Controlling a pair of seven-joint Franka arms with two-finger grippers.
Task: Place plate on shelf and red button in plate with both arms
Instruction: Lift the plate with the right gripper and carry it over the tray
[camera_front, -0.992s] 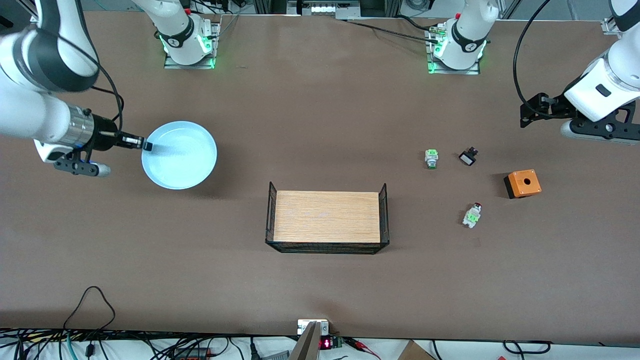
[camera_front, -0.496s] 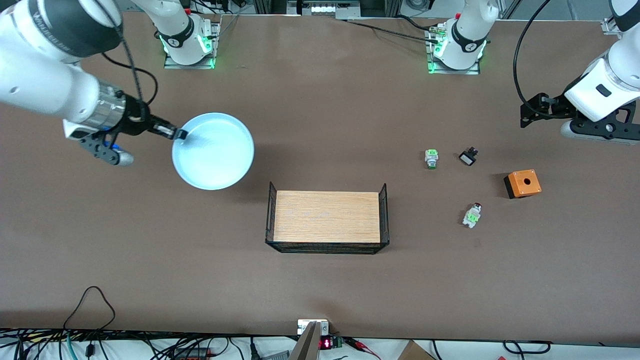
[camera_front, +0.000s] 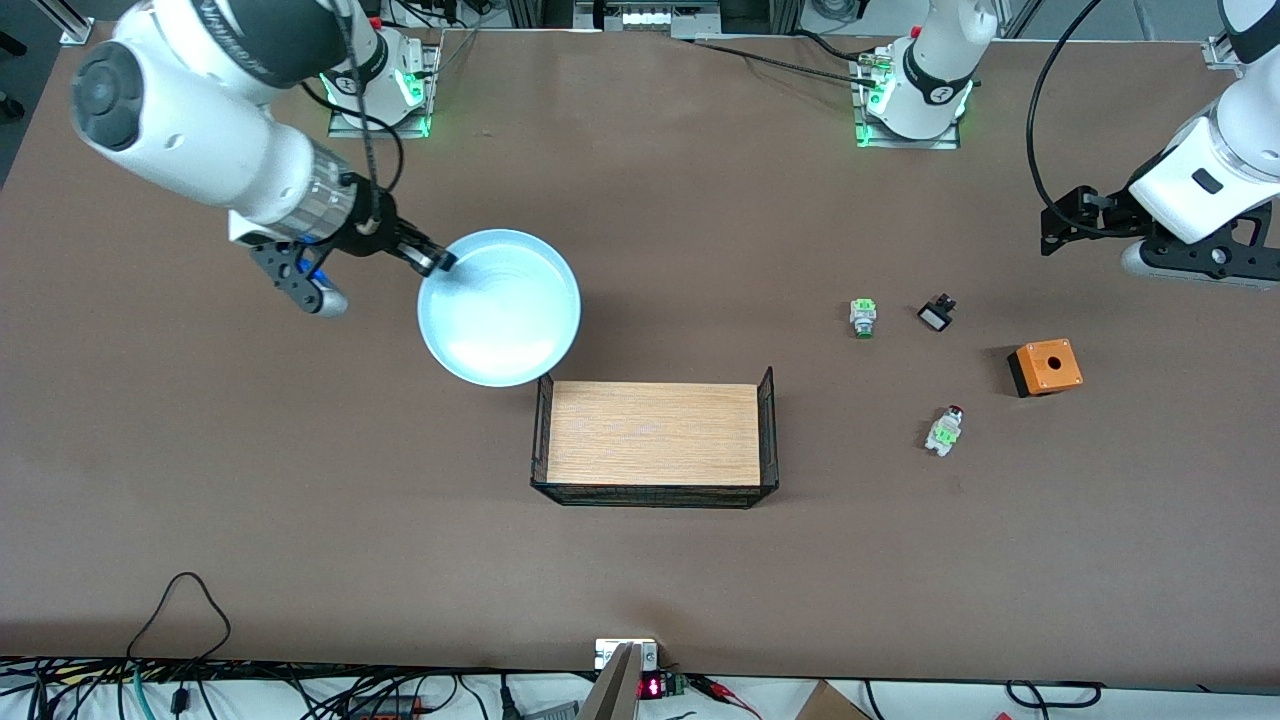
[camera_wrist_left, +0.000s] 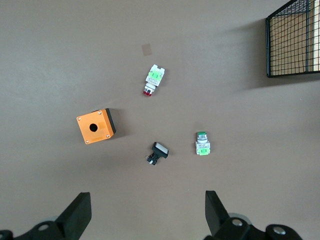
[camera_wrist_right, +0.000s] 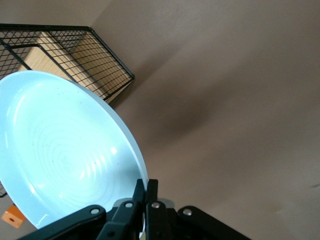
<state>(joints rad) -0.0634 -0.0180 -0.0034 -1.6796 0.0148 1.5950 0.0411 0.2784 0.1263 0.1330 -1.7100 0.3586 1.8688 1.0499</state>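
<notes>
My right gripper (camera_front: 440, 263) is shut on the rim of the pale-blue plate (camera_front: 500, 308) and holds it in the air over the table beside the wire tray; the plate's lower edge overlaps the tray's corner. In the right wrist view the plate (camera_wrist_right: 60, 150) fills the left part of the frame with the fingers (camera_wrist_right: 148, 192) pinching its edge. The red button (camera_front: 944, 430) lies on the table toward the left arm's end; it also shows in the left wrist view (camera_wrist_left: 153, 80). My left gripper (camera_front: 1060, 222) is open, up in the air over the table's edge, its fingertips (camera_wrist_left: 80, 212) wide apart.
A black wire tray with a wooden floor (camera_front: 654, 432) stands mid-table. A green-tipped switch block (camera_front: 863, 317), a small black part (camera_front: 936, 315) and an orange box with a hole (camera_front: 1045, 366) lie near the red button. Cables run along the front edge.
My right arm has lifted the plate and carried it toward the wire tray. The left arm has not moved.
</notes>
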